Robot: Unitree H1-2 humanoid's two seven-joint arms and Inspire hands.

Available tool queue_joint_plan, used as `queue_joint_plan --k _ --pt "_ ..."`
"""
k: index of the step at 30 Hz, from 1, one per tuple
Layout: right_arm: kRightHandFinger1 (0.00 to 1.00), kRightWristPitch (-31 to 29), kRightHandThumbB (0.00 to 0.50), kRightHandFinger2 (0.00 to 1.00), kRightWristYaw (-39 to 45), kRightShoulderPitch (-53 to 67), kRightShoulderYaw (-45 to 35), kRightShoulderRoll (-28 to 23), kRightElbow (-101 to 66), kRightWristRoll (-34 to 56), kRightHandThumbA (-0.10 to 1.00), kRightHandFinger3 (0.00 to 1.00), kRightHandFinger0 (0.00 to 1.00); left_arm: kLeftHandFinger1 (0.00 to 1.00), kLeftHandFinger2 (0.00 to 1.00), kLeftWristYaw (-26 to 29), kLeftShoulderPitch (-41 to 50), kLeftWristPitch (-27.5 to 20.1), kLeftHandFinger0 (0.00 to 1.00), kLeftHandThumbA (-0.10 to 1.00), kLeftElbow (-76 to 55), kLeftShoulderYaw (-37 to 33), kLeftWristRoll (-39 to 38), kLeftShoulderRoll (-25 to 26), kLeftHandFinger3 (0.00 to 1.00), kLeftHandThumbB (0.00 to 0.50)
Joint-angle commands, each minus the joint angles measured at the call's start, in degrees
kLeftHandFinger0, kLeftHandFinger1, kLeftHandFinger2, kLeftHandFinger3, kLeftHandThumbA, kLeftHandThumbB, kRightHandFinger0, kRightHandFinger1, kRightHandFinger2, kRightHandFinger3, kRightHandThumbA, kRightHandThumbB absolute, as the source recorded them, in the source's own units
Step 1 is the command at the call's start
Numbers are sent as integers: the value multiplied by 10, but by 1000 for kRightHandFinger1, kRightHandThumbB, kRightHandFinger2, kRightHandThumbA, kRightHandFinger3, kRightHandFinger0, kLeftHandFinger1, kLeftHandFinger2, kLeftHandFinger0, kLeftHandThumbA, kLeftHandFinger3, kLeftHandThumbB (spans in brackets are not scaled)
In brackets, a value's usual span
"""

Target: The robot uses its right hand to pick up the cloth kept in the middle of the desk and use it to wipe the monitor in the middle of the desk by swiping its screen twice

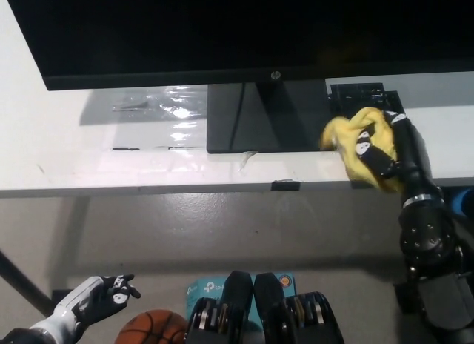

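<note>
While the black right hand (381, 155) grips the yellow cloth (355, 136) just below the monitor (237, 32), right of its stand (259, 118), pickup looks done; next, lift it to the screen. The white left hand (100, 298) rests open, below the counter (89, 151).

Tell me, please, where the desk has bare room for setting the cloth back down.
The widest bare patch of the desk lies left of the monitor stand, below the screen's bottom edge. A narrow strip runs along the front edge before the stand. It is crowded right of the stand, where the right hand holds the yellow cloth. The left hand rests low.
</note>
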Motion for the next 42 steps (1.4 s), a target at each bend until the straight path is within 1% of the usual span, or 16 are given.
queue_joint_plan --k 1,4,8,11,12,14,18,21,24,26,29,31,33,35,39,42 --pt "0 54 0 298 13 -27 -88 40 -83 148 -100 27 0 1000 1000 -7 5 -7 1000 -89 -11 7 -8 6 1000 139" --pt "0 73 22 245 11 -52 -142 64 -126 214 -100 33 0 1000 1000 -5 3 -11 1000 -100 -4 7 -6 5 1000 130" --pt "0 102 116 303 0 -86 -189 74 -177 257 -100 36 0 1000 1000 -8 9 -18 1000 -91 -2 8 -7 7 1000 125" --pt "0 126 124 379 -21 -112 -227 81 -215 280 -100 35 0 1000 1000 -6 12 -20 1000 -69 -2 9 -6 7 1000 123" --pt "0 144 165 389 -41 -133 -255 84 -233 299 -100 59 0 1000 1000 -7 12 -19 1000 -78 -4 10 -10 6 1000 124" --pt "0 139 187 404 -49 -145 -276 81 -243 312 -100 83 0 1000 1000 -7 12 -22 1000 -84 -4 8 -6 7 1000 127" --pt "0 141 173 404 -65 -165 -310 80 -257 327 -100 137 0 1000 1000 -6 15 -20 1000 -96 -7 8 -5 8 1000 114" --pt "0 143 154 409 -82 -179 -334 78 -267 334 -100 114 0 1000 1000 -3 17 -16 1000 -100 -9 9 -3 7 1000 119" --pt "0 131 132 344 -112 -198 -356 82 -284 335 -100 106 0 1000 1000 -4 17 -18 1000 -100 -5 9 -2 7 1000 125" --pt "0 116 164 210 -123 -207 -357 80 -286 326 -100 94 0 1000 1000 -5 18 -21 1000 -100 -5 9 -4 7 1000 123" --pt "0 92 201 124 -141 -225 -349 85 -281 316 -100 101 0 1000 1000 -3 19 -18 1000 -100 -6 11 -4 6 1000 113" --pt "0 50 180 86 -143 -228 -328 82 -257 294 -100 37 0 1000 1000 -2 16 -17 1000 -100 -4 10 -2 5 1000 115" --pt "0 17 168 104 -148 -232 -297 88 -234 265 -100 0 0 1000 1000 -3 14 -15 1000 -74 -6 8 0 5 1000 150" --pt "0 -13 195 85 -158 -241 -269 93 -202 240 -100 28 0 1000 1000 -4 13 -16 1000 -71 -6 9 -2 5 1000 161" --pt "0 -58 183 44 -177 -250 -226 90 -138 205 -100 0 0 1000 1000 -7 11 -16 1000 -82 -8 8 -2 8 1000 127" --pt "0 -76 235 117 -205 -264 -184 78 -62 155 -100 2 0 1000 1000 -9 9 -18 1000 -89 -8 8 -4 8 1000 121"
